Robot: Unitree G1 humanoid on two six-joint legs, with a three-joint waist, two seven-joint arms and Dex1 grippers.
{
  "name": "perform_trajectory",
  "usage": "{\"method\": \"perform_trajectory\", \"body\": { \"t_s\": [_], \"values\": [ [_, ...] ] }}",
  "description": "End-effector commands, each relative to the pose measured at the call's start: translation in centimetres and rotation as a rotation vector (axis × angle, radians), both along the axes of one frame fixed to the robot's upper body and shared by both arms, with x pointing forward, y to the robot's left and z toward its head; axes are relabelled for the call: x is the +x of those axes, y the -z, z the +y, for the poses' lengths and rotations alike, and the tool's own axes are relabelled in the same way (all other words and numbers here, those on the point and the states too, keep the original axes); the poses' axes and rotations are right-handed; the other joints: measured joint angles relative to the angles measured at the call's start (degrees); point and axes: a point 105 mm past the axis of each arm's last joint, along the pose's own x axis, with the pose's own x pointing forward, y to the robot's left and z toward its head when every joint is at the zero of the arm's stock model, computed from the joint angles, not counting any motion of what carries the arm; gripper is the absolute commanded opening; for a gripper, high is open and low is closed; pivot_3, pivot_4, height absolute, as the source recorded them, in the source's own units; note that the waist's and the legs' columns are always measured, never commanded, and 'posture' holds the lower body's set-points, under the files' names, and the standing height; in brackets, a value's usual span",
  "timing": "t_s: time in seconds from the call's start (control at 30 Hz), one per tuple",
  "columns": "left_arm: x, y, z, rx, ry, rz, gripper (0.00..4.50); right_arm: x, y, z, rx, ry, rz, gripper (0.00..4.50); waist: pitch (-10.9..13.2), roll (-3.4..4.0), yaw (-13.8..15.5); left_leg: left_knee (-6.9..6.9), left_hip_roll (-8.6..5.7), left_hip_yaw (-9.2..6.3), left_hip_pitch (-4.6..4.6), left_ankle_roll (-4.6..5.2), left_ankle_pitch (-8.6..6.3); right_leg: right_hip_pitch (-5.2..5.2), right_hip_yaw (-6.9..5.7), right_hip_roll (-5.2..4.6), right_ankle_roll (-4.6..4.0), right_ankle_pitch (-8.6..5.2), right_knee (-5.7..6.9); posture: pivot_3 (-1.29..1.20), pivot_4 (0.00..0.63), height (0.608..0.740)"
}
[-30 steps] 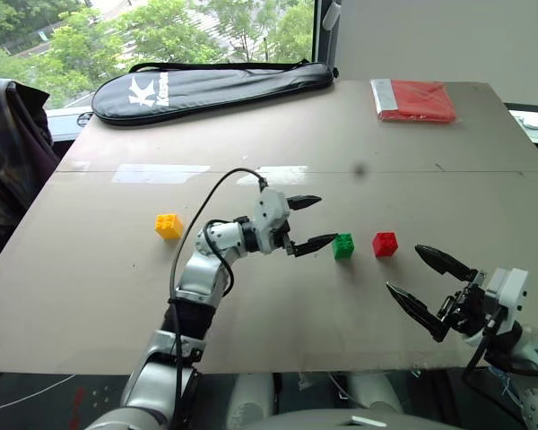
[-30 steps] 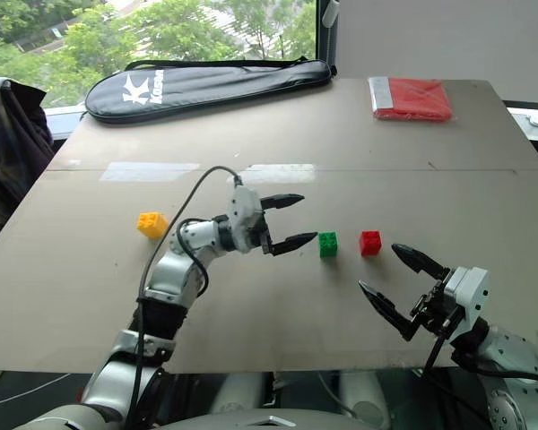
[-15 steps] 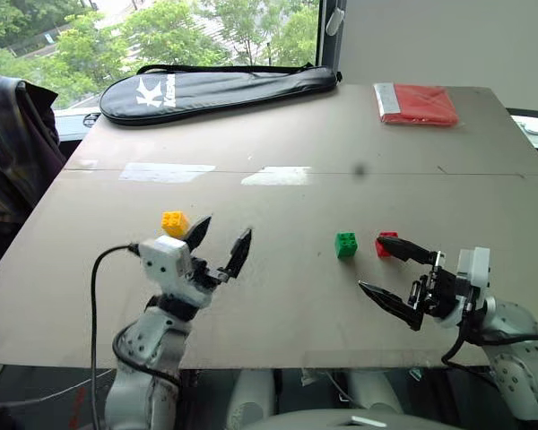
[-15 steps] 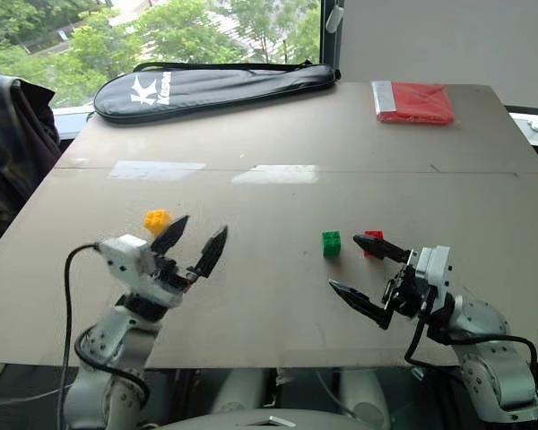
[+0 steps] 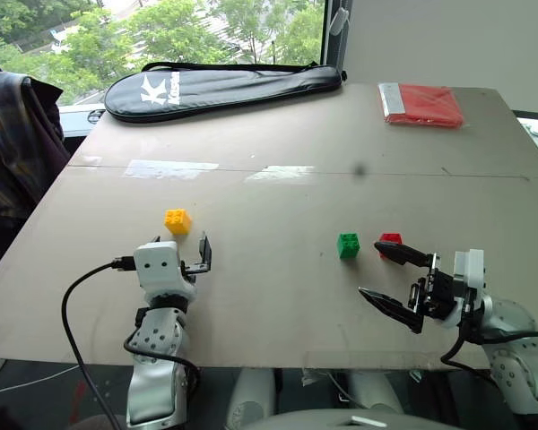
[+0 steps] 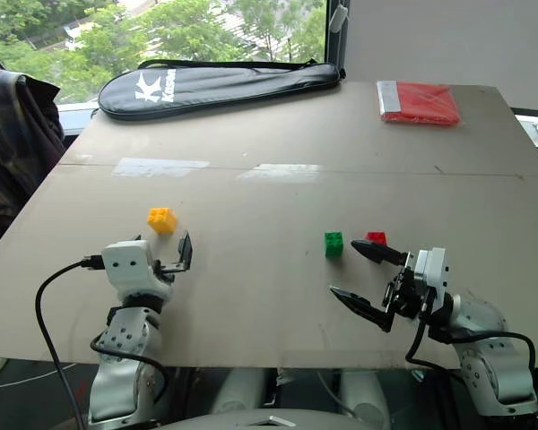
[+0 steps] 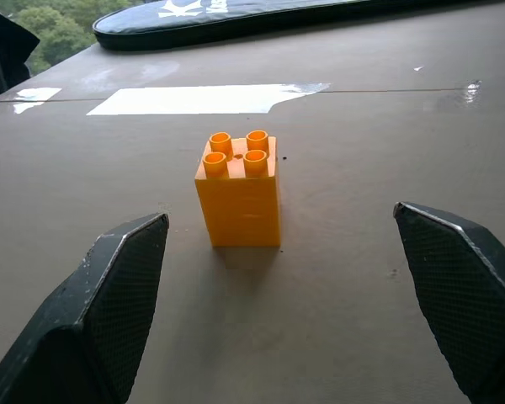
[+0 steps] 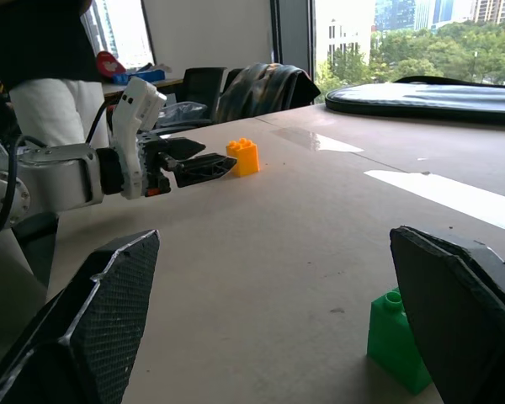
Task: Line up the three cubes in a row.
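Note:
The yellow cube (image 5: 177, 220) stands alone on the left part of the table. Just short of it, my left gripper (image 5: 184, 244) is open and pointing at it; in the left wrist view the yellow cube (image 7: 238, 194) stands a little beyond the two spread fingers. The green cube (image 5: 347, 245) and the red cube (image 5: 389, 240) sit side by side at the centre right, a small gap between them. My right gripper (image 5: 371, 270) is open near the table's front edge. Its upper finger crosses in front of the red cube, and it holds nothing.
A black racket bag (image 5: 224, 85) lies along the far left edge of the table (image 5: 278, 305). A flat red packet (image 5: 421, 103) lies in the far right corner. A dark jacket (image 5: 13, 134) hangs beside the table on the left.
My left arm has swung away from the green cube, leftward and back, and now points forward at the yellow cube. The right gripper has shifted slightly left, toward the red cube. The cubes stayed put.

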Motion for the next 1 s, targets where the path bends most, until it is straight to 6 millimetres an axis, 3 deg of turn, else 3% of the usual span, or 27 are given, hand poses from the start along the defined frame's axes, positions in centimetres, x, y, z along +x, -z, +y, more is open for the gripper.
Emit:
{"method": "perform_trajectory", "body": {
  "t_s": [0.03,0.4,0.5,0.63,0.77,0.87,1.0],
  "values": [
    [0.9,-0.3,1.7,0.021,-0.026,0.012,4.40,-0.3,-1.0,0.2,0.007,0.017,-0.050,4.50,0.0,0.00,0.0,0.00,0.00,0.00,0.00,0.00,0.00,0.00,0.00,0.00,0.00,0.00,0.01,0.00,0.150,0.708],
    [3.8,2.5,3.1,0.002,0.095,0.157,4.40,-0.4,-1.1,0.2,0.006,0.037,-0.057,4.50,-0.1,0.21,0.0,0.00,0.00,-0.15,0.04,-0.01,0.01,0.02,0.00,-0.03,-0.19,0.12,0.03,0.00,0.150,0.708],
    [4.3,2.7,3.4,-0.060,0.068,0.139,3.25,-0.4,-1.0,-0.1,0.002,0.043,-0.058,4.50,-0.2,0.40,0.0,0.00,0.00,-0.15,0.16,-0.01,0.01,0.11,0.01,-0.04,-0.13,0.08,0.06,0.00,0.150,0.708],
    [4.3,3.4,2.8,-0.060,0.110,0.164,1.26,-0.5,-1.0,-0.3,0.000,0.054,-0.060,4.50,-0.3,0.55,0.0,0.00,0.00,-0.14,0.35,-0.01,0.01,0.31,0.00,-0.03,0.00,0.00,0.08,0.00,0.150,0.708],
    [4.5,3.0,2.7,-0.031,0.148,0.152,1.26,-0.8,-0.8,-0.4,-0.003,0.062,-0.056,4.50,-0.4,0.62,0.0,-0.01,0.03,-0.19,0.56,-0.02,0.00,0.48,0.04,-0.05,0.02,-0.01,0.07,0.00,0.150,0.708],
    [5.1,1.4,-0.3,-0.010,0.362,0.099,1.26,-1.0,-0.7,-0.7,-0.006,0.075,-0.051,4.50,-0.4,0.62,0.1,-0.01,0.04,-0.20,0.56,-0.03,0.00,0.48,0.06,-0.08,0.02,-0.01,0.05,0.00,0.150,0.708],
    [5.0,0.1,-6.6,-0.031,0.807,0.077,1.26,-1.2,-0.6,-1.1,-0.010,0.097,-0.042,4.50,-0.3,0.60,0.4,-0.01,0.03,-0.18,0.40,-0.03,0.00,0.42,-0.02,-0.22,0.02,-0.02,-0.05,0.00,0.150,0.708]
  ]
}}
